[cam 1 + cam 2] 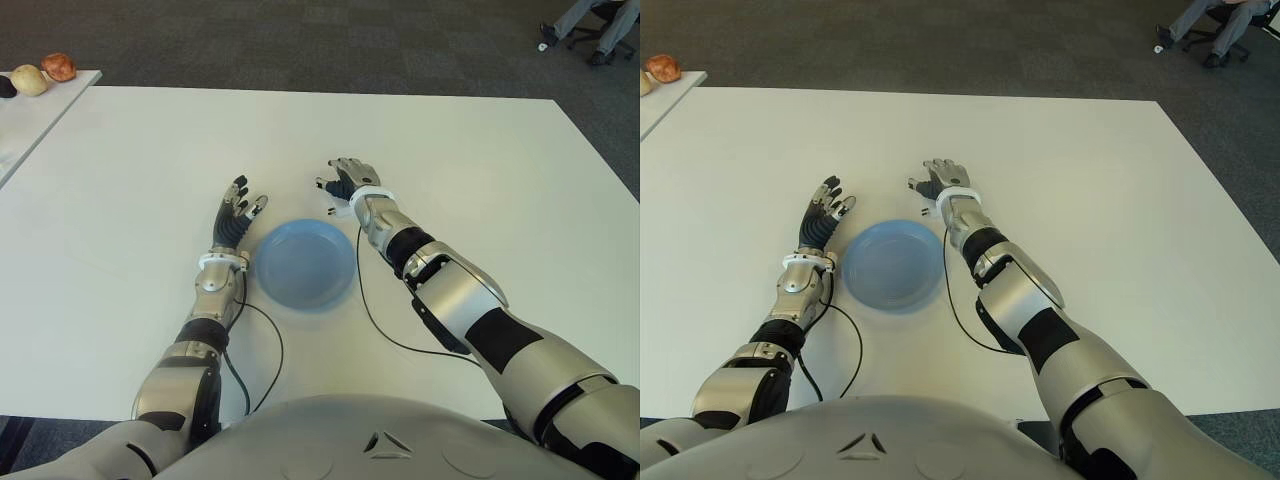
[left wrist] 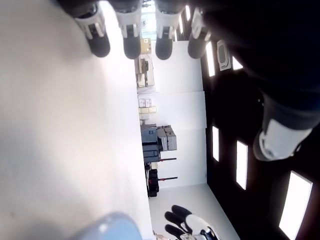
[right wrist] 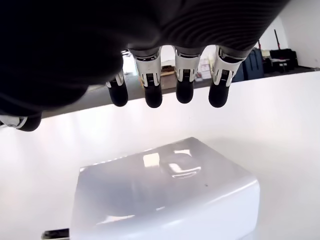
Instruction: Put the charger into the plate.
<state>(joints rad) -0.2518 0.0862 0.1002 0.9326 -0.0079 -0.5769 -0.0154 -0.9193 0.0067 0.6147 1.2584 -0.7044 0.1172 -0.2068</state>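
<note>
- Left eye view: a round blue plate (image 1: pixel 305 264) sits on the white table (image 1: pixel 480 180). The left hand (image 1: pixel 237 215) is just beside the plate, at about 10 o'clock from it, with its fingers spread and nothing in it. The right hand (image 1: pixel 348 184) is at about 1 o'clock from the plate, palm down over a small white charger (image 1: pixel 336 209), which lies on the table outside the plate.
- Right eye view: it shows the same scene.
- Left wrist view: the left hand's fingers (image 2: pixel 131 37) are straight and hold nothing. The plate's edge (image 2: pixel 107 227) shows low down.
- Right wrist view: the charger (image 3: pixel 165 195) is a shiny white block with round corners. The right hand's fingers (image 3: pixel 152 82) hang above it, loose, not touching it.
</note>
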